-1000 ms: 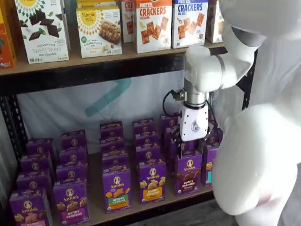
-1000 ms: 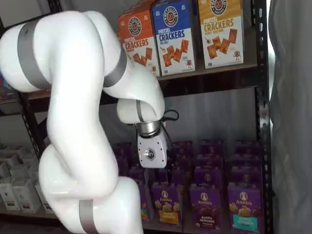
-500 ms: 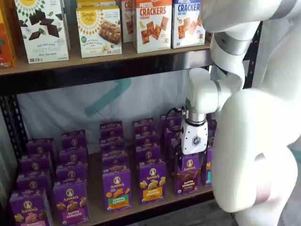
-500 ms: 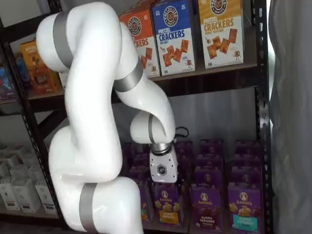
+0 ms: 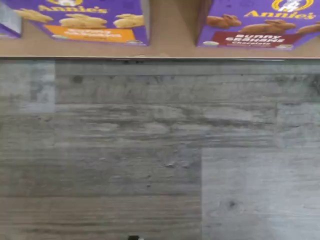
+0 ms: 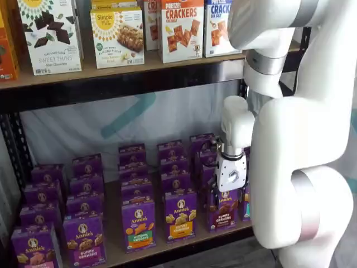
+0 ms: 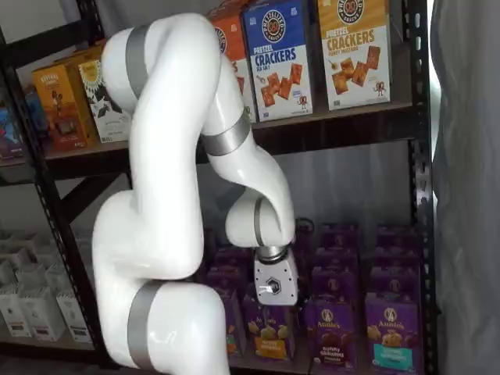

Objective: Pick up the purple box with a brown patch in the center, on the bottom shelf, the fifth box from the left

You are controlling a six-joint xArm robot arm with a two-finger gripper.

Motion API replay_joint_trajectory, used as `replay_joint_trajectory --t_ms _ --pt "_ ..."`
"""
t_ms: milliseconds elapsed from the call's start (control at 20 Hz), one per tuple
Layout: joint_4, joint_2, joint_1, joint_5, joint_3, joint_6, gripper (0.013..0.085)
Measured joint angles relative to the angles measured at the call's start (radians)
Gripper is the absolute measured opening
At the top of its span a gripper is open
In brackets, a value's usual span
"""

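Observation:
The purple box [image 6: 223, 211] with a dark brown band stands upright at the front of the bottom shelf [image 6: 114, 254], in both shelf views [image 7: 331, 334]. The wrist view shows its lower face [image 5: 260, 25] at the board's front edge [image 5: 170, 50]. My gripper [image 6: 227, 194] hangs with its white body just above and in front of this box. In a shelf view the gripper [image 7: 275, 306] sits in front of the neighbouring yellow-band carton [image 7: 269, 340]. The black fingers are too dark against the cartons to show a gap. Nothing is held.
Rows of purple Annie's cartons fill the bottom shelf, with a teal-band one [image 6: 138, 223] and a yellow-band one [image 5: 85, 22] beside the target. Cracker boxes [image 6: 181, 28] stand on the upper board. A black rack post [image 7: 422, 195] is at the right. Grey wooden floor [image 5: 160, 150] lies below.
The arm has folded down and the gripper has dropped from above the back rows to just over the front row, in front of the brown-band box.

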Motion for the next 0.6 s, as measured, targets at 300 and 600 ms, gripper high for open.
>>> replay_joint_trajectory --t_ms 300,600 --pt "-0.026 0.127 -0.009 -0.014 -0.103 0.014 0.0850" --pt "0.031 0.245 -0.005 -0.035 -0.211 -0.037 0.0850"
